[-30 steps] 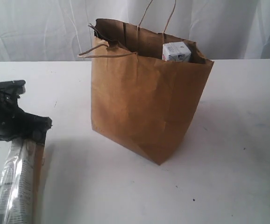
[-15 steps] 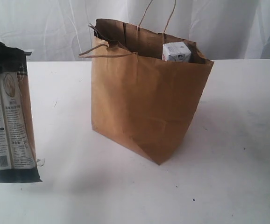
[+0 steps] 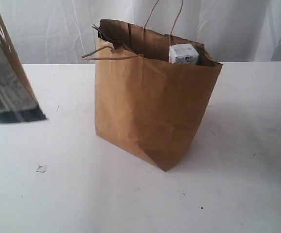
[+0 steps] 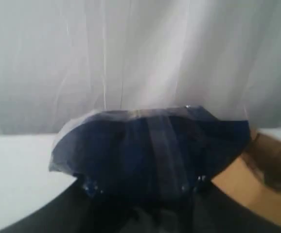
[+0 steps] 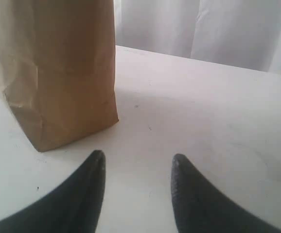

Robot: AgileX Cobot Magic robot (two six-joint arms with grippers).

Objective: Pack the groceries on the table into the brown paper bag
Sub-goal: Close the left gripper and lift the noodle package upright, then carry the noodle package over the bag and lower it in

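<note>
We see left jaws pinching the long dark-blue noodle packet, tilted above the left edge of the white worktop. Our right jaws are spread and empty near the crinkled brown paper bag mid-worktop. A small white-blue carton sits inside.

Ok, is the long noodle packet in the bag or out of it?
Out. The noodle packet hangs tilted in the air left of the brown paper bag; only the small white-blue carton shows at its mouth.
</note>
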